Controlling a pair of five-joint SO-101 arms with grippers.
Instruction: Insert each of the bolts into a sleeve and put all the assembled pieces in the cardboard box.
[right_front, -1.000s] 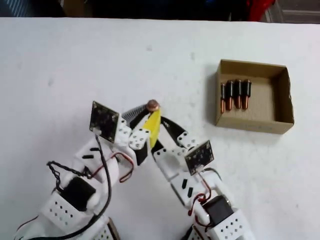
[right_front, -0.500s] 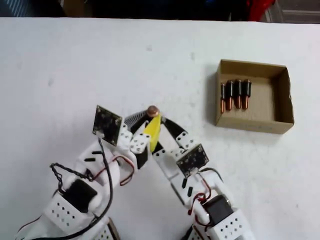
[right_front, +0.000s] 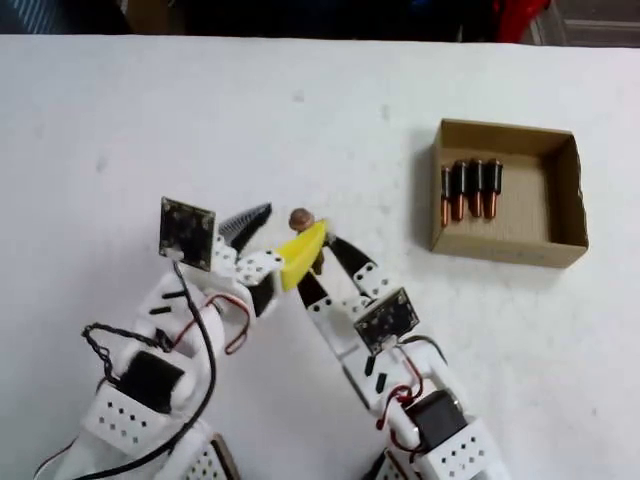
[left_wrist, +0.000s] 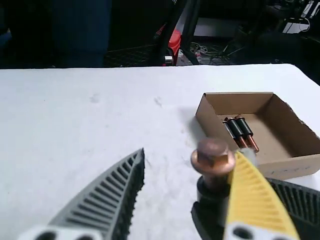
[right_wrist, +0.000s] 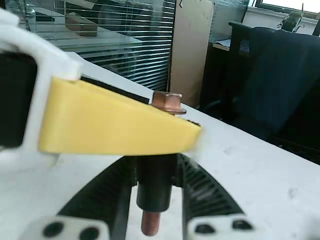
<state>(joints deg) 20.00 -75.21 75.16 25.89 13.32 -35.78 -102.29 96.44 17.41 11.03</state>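
At 7 o'clock the left arm (right_front: 125, 415) is white perforated plastic with black and red cables (right_front: 210, 365), one yellow jaw, one ribbed grey. At 5 o'clock the right arm (right_front: 460, 450) matches, with ribbed black jaws.

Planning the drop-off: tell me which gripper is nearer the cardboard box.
Right. The right gripper, holding the sleeved bolt, is closer to the cardboard box; the left gripper, open, sits just beyond it, farther away.

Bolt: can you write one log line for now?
right gripper: shut on sleeve, bolt inside | left gripper: open | box: four pieces
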